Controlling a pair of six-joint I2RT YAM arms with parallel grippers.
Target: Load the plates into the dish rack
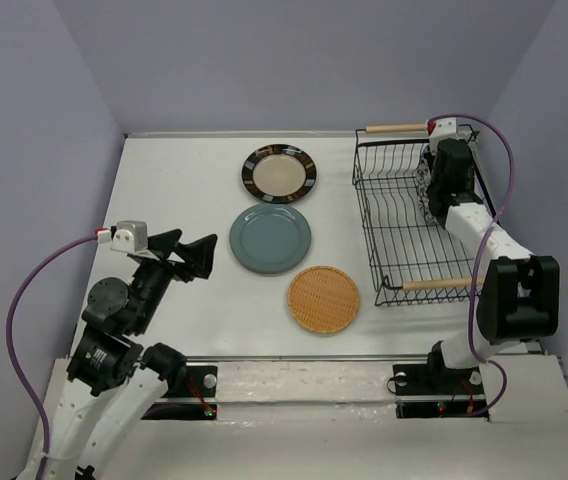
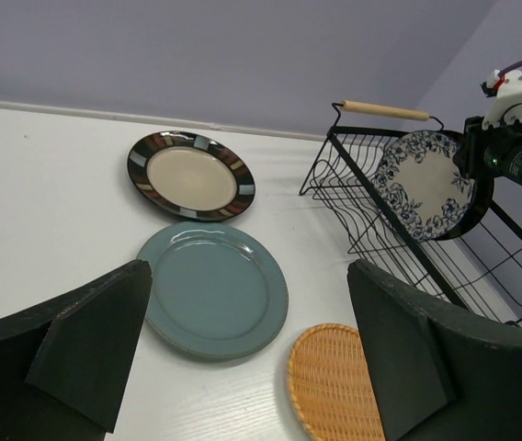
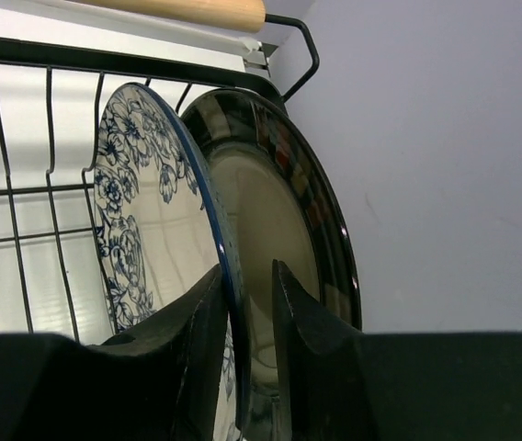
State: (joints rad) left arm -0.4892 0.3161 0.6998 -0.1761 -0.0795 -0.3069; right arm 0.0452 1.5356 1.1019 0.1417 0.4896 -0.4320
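R end effector (image 3: pixel 247 276), we see, opens around floral plate (image 3: pixel 141 211) rim in rack (image 3: pixel 105 50); L end effector (image 2: pixel 250 276) gapes wide, empty, teal plate (image 2: pixel 210 285) ahead.

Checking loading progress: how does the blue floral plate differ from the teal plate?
The blue floral plate stands on edge in the dish rack; the teal plate lies flat on the table. The floral plate is white with a blue pattern; the teal plate is plain. The right gripper straddles the floral plate's rim; no gripper touches the teal plate. Both are round.

a white table (image 1: pixel 184 200) sits between pale lilac walls (image 1: pixel 264 60).
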